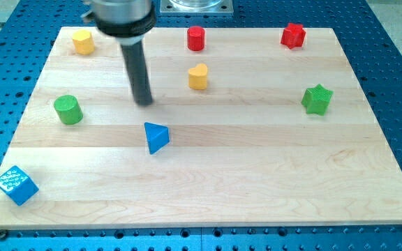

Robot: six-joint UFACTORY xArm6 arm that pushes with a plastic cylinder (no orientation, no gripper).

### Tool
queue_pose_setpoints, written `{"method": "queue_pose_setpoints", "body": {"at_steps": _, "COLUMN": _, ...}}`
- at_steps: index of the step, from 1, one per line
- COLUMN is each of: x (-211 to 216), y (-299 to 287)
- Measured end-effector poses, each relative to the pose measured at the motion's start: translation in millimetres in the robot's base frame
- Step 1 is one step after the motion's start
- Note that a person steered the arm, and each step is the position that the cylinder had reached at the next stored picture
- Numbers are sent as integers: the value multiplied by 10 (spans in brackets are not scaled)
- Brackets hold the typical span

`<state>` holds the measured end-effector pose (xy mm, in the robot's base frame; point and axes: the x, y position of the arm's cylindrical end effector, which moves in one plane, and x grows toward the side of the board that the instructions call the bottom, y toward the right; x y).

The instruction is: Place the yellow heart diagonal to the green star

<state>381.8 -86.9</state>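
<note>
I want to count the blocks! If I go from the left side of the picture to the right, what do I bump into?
Blue cube → green cylinder → yellow cylinder → my tip → blue triangle → yellow heart → red star → green star. I skipped the red cylinder: it sits straight above the heart.

I'm seeing bright, even light falling from overhead, leaving the wooden board (208, 174) pale and slightly washed out. Shadows are lying short and soft under each block, and the one under the blue triangular block (156, 137) is barely showing. The rod's upper housing (121, 15) is smearing with blur at the view's top, and my tip (144, 102) is blurring too. The blue cube (16, 185) is glinting faintly with glare.
</note>
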Motion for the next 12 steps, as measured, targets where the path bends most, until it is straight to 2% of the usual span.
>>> {"method": "queue_pose_setpoints", "body": {"at_steps": 1, "x": -474, "y": 589}}
{"method": "queue_pose_setpoints", "body": {"at_steps": 2, "x": -544, "y": 1262}}
{"method": "queue_pose_setpoints", "body": {"at_steps": 3, "x": 148, "y": 1757}}
{"method": "queue_pose_setpoints", "body": {"at_steps": 4, "x": -27, "y": 1867}}
{"method": "queue_pose_setpoints", "body": {"at_steps": 5, "x": -443, "y": 1742}}
{"method": "queue_pose_setpoints", "body": {"at_steps": 6, "x": -307, "y": 1373}}
{"method": "queue_pose_setpoints", "body": {"at_steps": 7, "x": 161, "y": 1346}}
{"method": "queue_pose_setpoints", "body": {"at_steps": 8, "x": -346, "y": 1277}}
{"method": "queue_pose_setpoints", "body": {"at_steps": 9, "x": -178, "y": 920}}
{"method": "queue_pose_setpoints", "body": {"at_steps": 10, "x": 490, "y": 917}}
{"method": "queue_pose_setpoints", "body": {"at_steps": 11, "x": 130, "y": 901}}
{"method": "queue_pose_setpoints", "body": {"at_steps": 12, "x": 472, "y": 758}}
